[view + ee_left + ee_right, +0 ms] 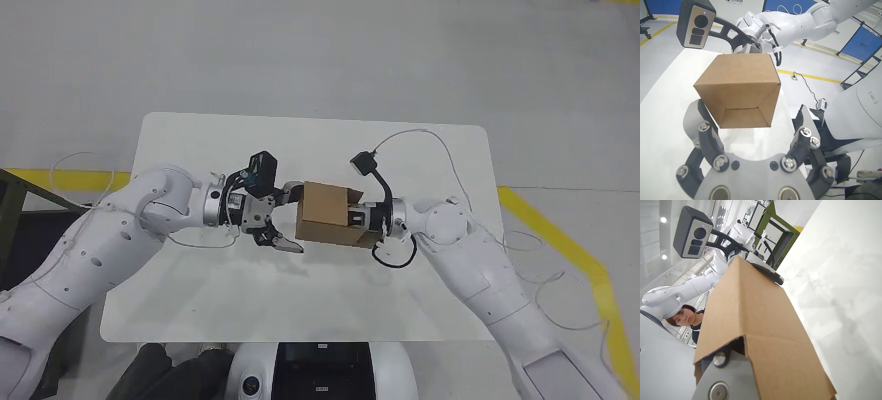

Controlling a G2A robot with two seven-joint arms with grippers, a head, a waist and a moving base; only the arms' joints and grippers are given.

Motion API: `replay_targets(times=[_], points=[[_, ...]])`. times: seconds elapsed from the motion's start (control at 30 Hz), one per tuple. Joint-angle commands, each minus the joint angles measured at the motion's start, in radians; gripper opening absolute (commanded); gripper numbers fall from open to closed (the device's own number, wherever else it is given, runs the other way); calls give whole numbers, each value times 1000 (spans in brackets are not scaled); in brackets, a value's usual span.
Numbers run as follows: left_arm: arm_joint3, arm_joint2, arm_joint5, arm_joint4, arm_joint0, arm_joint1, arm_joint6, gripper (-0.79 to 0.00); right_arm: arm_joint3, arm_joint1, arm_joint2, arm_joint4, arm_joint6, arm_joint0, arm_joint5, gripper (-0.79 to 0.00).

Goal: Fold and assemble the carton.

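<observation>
carton (325,213): one, squared up into a box, looks lifted off the table (400,290), sitting between your two grippers. the end facing your left gripper (749,108) is folded shut, flaps meeting at a seam. the end at your right gripper (363,222) looks open, one flap standing up. a finger of that gripper is tucked inside the wall, so i read it as clamped on the carton. left gripper is spread wide, a finger either side of the closed end, not squeezing. my read: past halfway, you have the right-gripper end flaps left to close. count: one carton, two grippers, one table.
</observation>
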Motion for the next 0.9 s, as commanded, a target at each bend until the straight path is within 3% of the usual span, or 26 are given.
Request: replay_targets(times=[0.0, 0.53, 0.87], points=[[9, 1, 0, -1, -5, -5, 3, 0, 0, -1, -4, -4, -4, 1, 1, -785], [74, 12, 0, -37, -4, -28, 0, 0, 1, -8, -13, -9, -28, 8, -40, -785], [89, 50, 0, -206, -37, -34, -127, 0, -16, -9, -16, -57, -58, -2, -74, -785]])
